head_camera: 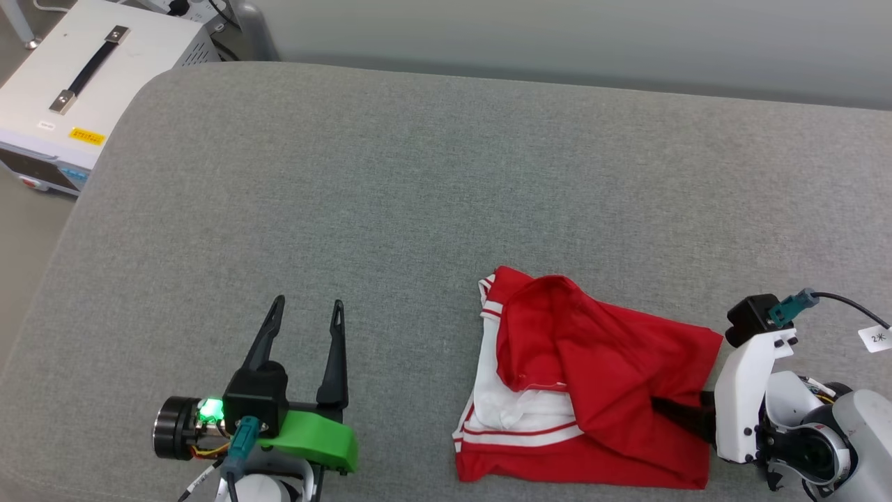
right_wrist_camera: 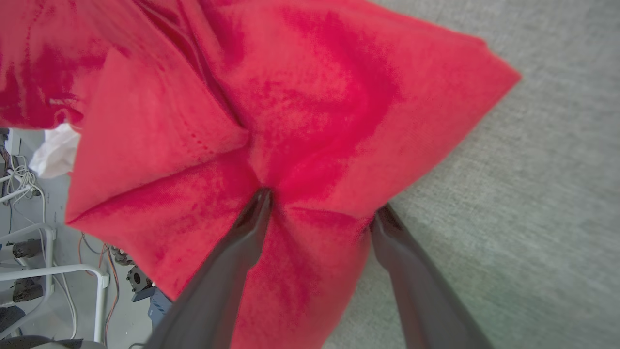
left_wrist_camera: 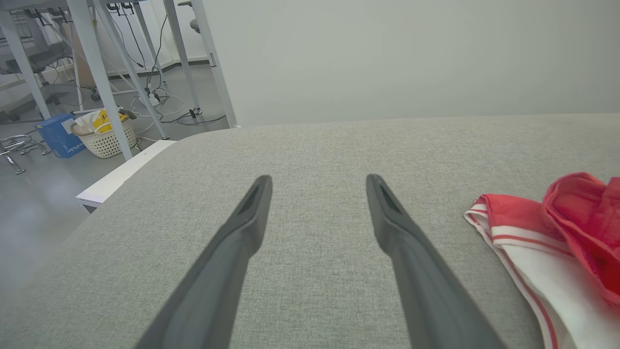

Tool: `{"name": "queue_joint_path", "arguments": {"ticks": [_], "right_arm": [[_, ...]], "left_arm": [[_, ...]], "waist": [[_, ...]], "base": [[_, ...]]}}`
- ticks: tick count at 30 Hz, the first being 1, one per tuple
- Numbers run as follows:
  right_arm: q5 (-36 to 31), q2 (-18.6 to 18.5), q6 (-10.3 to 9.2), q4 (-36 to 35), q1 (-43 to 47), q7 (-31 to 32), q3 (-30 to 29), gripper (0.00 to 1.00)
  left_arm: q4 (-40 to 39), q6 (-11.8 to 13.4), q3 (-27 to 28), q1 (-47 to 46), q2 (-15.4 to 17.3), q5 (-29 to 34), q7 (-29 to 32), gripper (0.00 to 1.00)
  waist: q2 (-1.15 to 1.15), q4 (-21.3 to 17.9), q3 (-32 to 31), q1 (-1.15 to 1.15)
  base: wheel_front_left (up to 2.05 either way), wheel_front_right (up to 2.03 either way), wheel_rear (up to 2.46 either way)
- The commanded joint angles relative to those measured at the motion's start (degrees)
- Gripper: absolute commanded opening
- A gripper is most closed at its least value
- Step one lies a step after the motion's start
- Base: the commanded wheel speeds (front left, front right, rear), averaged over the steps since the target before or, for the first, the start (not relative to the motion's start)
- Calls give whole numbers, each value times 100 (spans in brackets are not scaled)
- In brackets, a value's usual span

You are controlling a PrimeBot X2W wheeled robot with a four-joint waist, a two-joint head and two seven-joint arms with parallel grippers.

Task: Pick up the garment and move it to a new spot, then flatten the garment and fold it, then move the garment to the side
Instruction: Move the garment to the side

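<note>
Straddling the right edge of the shirt (head_camera: 599, 376), right gripper (right_wrist_camera: 322, 208) has fingers apart with red cloth between; shirt lies bunched near-right on the cushion (head_camera: 418, 174). Fits either grabbing or letting go, so move slowly without snagging layers. Left gripper (head_camera: 308, 310) spread wide over bare cushion

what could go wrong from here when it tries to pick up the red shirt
1. The right gripper is open with bunched folds of the crumpled red T-shirt with white sleeves between its fingers; closing may pinch several layers, so it could lift as a wad.
2. The open left gripper sits apart from it over the grey fabric surface; a one-sided lift would likely leave the shirt dangling and twisted.
</note>
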Motion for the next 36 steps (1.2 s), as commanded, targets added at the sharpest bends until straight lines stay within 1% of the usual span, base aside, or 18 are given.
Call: {"name": "queue_joint_path", "arguments": {"ticks": [1,3,4,5,7,10,15,19,23,28,32,36], "right_arm": [[35,138,-4,187,66,-21,240,100],[61,146,-4,275,97,-139,376,100],[79,136,-4,288,97,-191,437,70],[68,102,-4,274,75,-318,500,14],[77,35,-4,233,9,-526,599,0],[8,-117,-4,115,-168,-868,697,0],[-230,-493,-4,-184,-549,-1524,862,0],[-373,-761,-4,-468,-750,-1763,992,0],[-496,-1073,-4,-792,-920,-1840,1040,0],[-688,-1507,-4,-1196,-1096,-1780,971,0],[-680,-1731,-4,-1362,-1172,-1703,783,0],[-669,-1886,-4,-1385,-1207,-1632,590,0]], "left_arm": [[34,-13,-20,-107,-23,13,-34,100],[51,-11,-27,-127,-30,9,-34,100],[57,-7,-24,-130,-33,7,-34,100],[63,-3,-19,-130,-35,4,-34,100],[72,12,6,-111,-37,1,-34,100],[86,31,39,-58,-36,3,-34,100],[122,27,38,55,-40,10,-34,100],[118,37,68,167,-41,-3,-34,100],[93,41,83,256,-46,-10,-34,100],[38,39,105,250,-47,-1,-34,100],[-16,36,122,189,-42,14,-34,100],[-76,25,121,108,-22,49,-34,100]], "waist": [[0,70,62,0],[0,85,64,0],[0,85,60,0],[0,80,51,0],[0,49,15,0],[0,-15,-64,0],[0,-196,-266,0],[0,-433,-406,0],[0,-726,-454,0],[0,-1116,-391,0],[0,-1394,-264,0],[0,-1611,-67,0]], "base": [[0,0,0],[0,0,0],[0,0,0],[0,0,0],[0,0,0],[0,0,0],[0,0,0],[0,0,0],[0,0,0],[0,0,0],[0,0,0],[0,0,0]]}}
